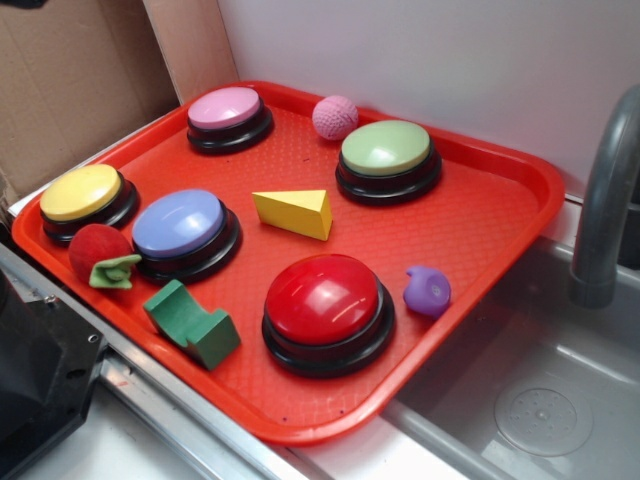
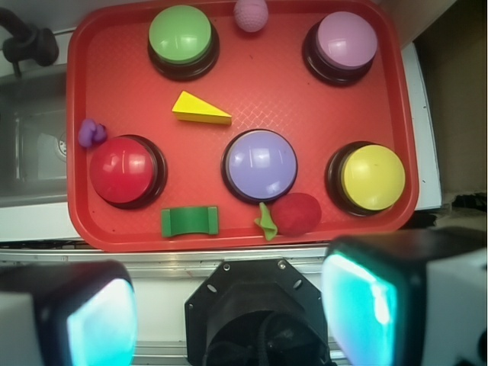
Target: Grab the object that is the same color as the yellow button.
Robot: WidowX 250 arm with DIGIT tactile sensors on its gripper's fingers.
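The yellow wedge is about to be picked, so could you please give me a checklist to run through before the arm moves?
1. Target identified: the yellow wedge matches the yellow button in color. Ok.
2. Wedge free of neighbours: it lies apart from the blue button, the green button and the red button. Ok.
3. Wedge resting flat on the tray, triangular face up. Ok.
4. Pincer open: its pads stand wide apart in the wrist view. Ok.
5. Pincer above the wedge: it sits back over the tray's near edge. Not ok.
6. Pincer height above the tray: well clear. Ok.
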